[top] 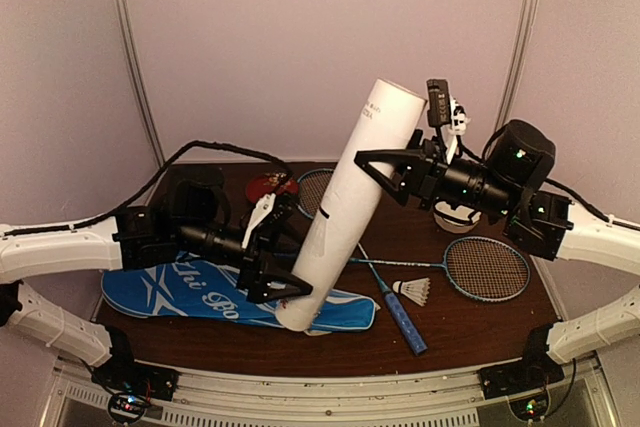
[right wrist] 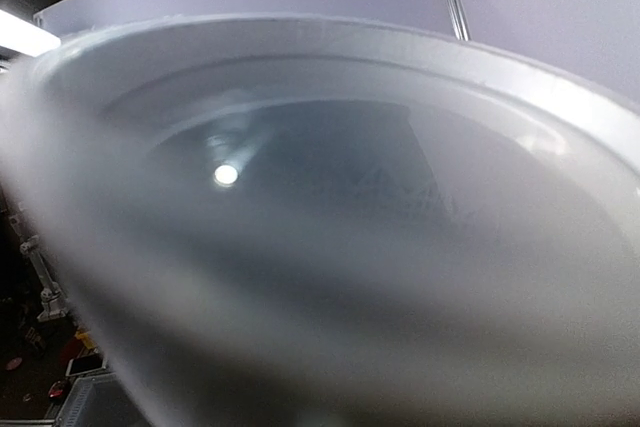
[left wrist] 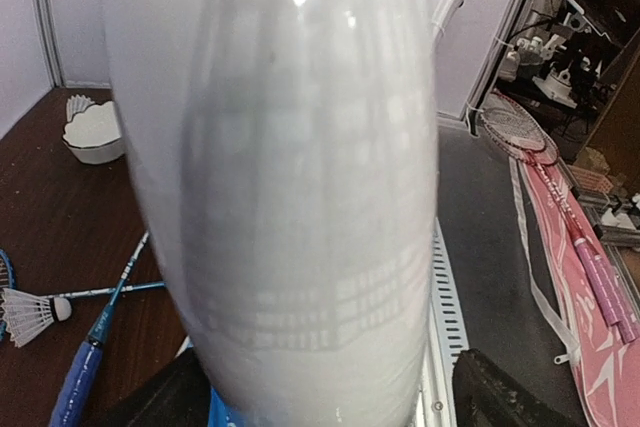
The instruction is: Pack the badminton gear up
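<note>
White tube aslant over blue bag, racket and shuttlecock alongside

blocked: tilted tube mid-table, over bag | free: table front-right, near shuttlecock

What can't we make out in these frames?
Right wrist: near-total blur, tube fills the lens.
Top: right-side racket, handle hidden behind the tube.
Top: blue bag, lettering partly covered by the left arm.
Top: right gripper straddles the tube; clamped or not, unclear.
Tube lettering: too small.
</note>
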You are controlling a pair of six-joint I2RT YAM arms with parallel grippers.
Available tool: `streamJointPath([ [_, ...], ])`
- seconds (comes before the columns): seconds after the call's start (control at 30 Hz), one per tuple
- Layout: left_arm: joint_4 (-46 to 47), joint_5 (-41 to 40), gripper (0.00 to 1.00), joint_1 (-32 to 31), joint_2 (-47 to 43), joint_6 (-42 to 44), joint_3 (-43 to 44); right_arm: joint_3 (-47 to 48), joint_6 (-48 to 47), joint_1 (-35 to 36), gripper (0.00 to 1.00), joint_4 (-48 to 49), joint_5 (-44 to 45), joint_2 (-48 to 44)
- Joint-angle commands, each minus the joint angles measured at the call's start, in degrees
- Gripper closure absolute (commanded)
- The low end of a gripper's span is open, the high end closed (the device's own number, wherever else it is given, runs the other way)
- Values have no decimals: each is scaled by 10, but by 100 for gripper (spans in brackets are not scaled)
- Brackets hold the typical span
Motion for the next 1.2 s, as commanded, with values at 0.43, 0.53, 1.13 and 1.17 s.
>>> streamJointPath([
  [0.43,28,-248,2,-43,33,-30,128,-14,6,25,44,27,158,22],
  [0.53,10,-310,2,-61,60,-27,157,4,16,37,44,-3,221,37],
  [1.13,7,-378,2,-66,130,12,178,-34,78,62,45,75,246,46],
  [1.17,11,-379,3,-66,131,13,177,-36,76,62,45,76,248,44],
])
